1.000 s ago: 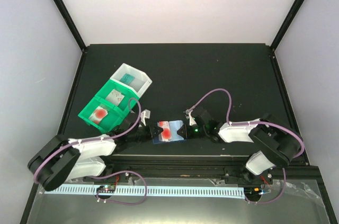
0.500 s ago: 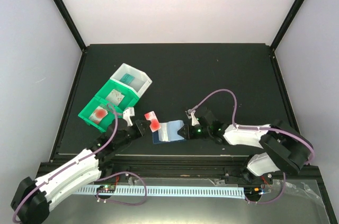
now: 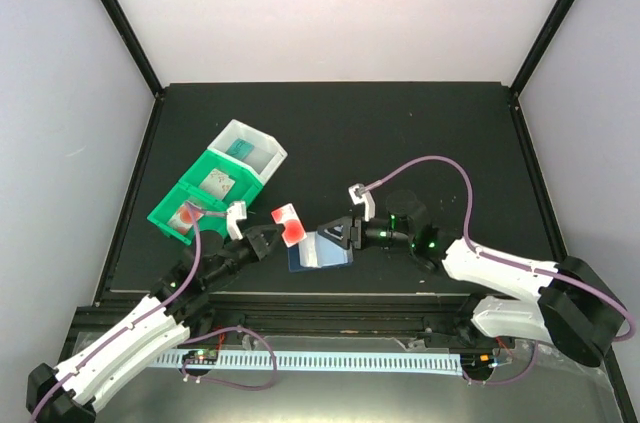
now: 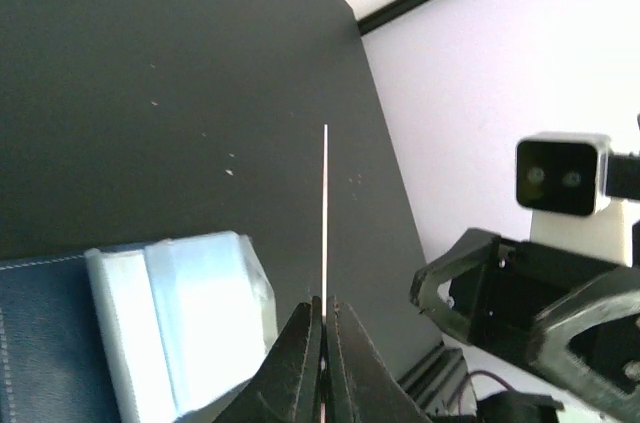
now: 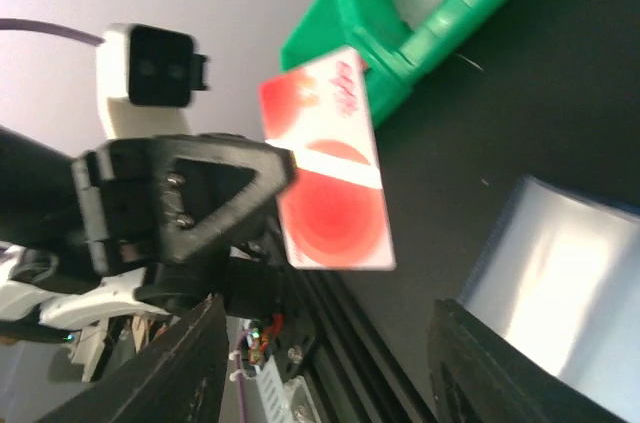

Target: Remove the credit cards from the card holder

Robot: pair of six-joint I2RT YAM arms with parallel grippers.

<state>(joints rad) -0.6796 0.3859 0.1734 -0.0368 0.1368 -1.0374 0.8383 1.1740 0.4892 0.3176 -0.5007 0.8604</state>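
1. The red card (image 3: pixel 288 225) is out of the holder and off the table. The left claw (image 3: pixel 272 236) pinches it by its left edge, jaws closed tight on it.
2. It stands up and to the left of the holder, between the holder and the green bin, touching neither.
3. In the left wrist view the card is edge-on, a thin pale line (image 4: pixel 326 203) rising straight from the closed jaws of the left claw (image 4: pixel 322 308).
4. The right wrist view shows the card's face (image 5: pixel 325 168): red-orange with a large red disc and a white band, tilted.
5. The holder (image 3: pixel 322 249) lies open on the table (image 3: pixel 400 133), pale blue inside up, with a navy edge showing on its near-left side. Whether a card is in it I cannot tell.
6. The right claw (image 3: pixel 335 233) is well above the holder, jaws spread wide with nothing between them.
7. The green bin (image 3: pixel 205 198) sits left of the card, with a red item (image 3: pixel 186 215) in its near compartment and a pale item (image 3: pixel 218 181) in the next.
8. The white bin (image 3: pixel 250 148) touches the green bin's far end.
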